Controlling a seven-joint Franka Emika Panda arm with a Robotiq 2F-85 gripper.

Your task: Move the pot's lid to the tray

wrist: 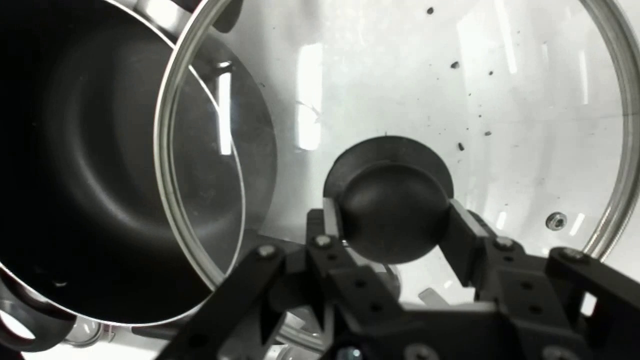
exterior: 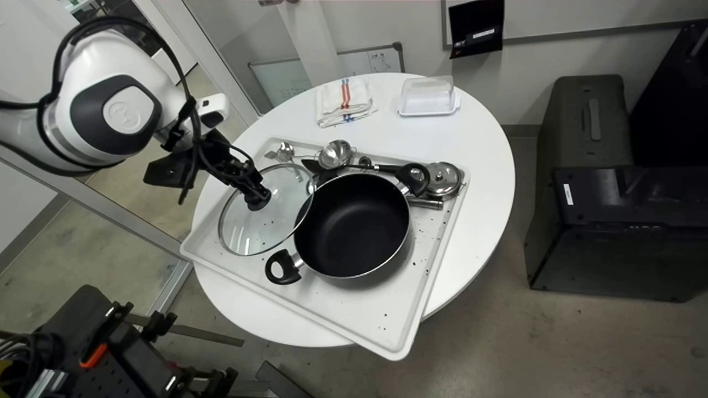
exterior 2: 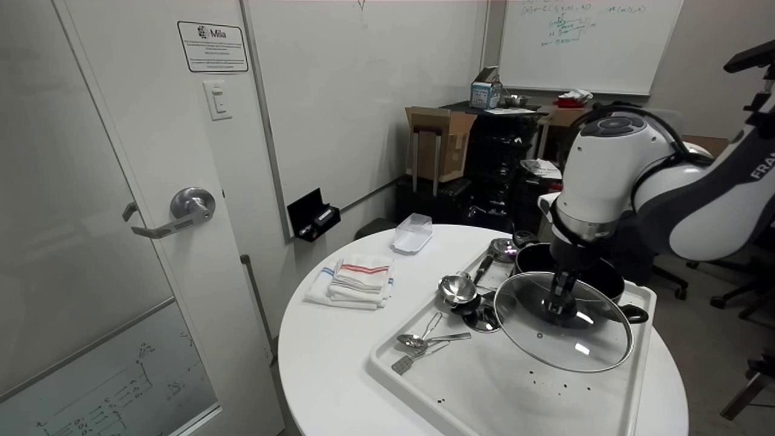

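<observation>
The clear glass lid [exterior: 282,224] with its metal rim hangs over the tray beside the pot in both exterior views [exterior 2: 584,345]. One edge of it overlaps the pot's rim from above; I cannot tell whether they touch. My gripper [exterior: 258,196] has both fingers against the sides of the dark knob in the wrist view [wrist: 392,210] and is shut on it. The glass [wrist: 390,95] spreads out around the knob. The black pot [exterior: 354,226] sits open on the white tray [exterior: 387,323], its inside bare in the wrist view [wrist: 100,165].
Silver utensils [exterior 2: 418,342], a small silver bowl [exterior: 334,155] and a small lidded silver pot [exterior: 442,179] lie along one tray side. A folded towel [exterior: 345,99] and a small white dish [exterior: 428,99] stand on the round white table [exterior: 487,166]. The pot's black handles [exterior: 283,268] stick out.
</observation>
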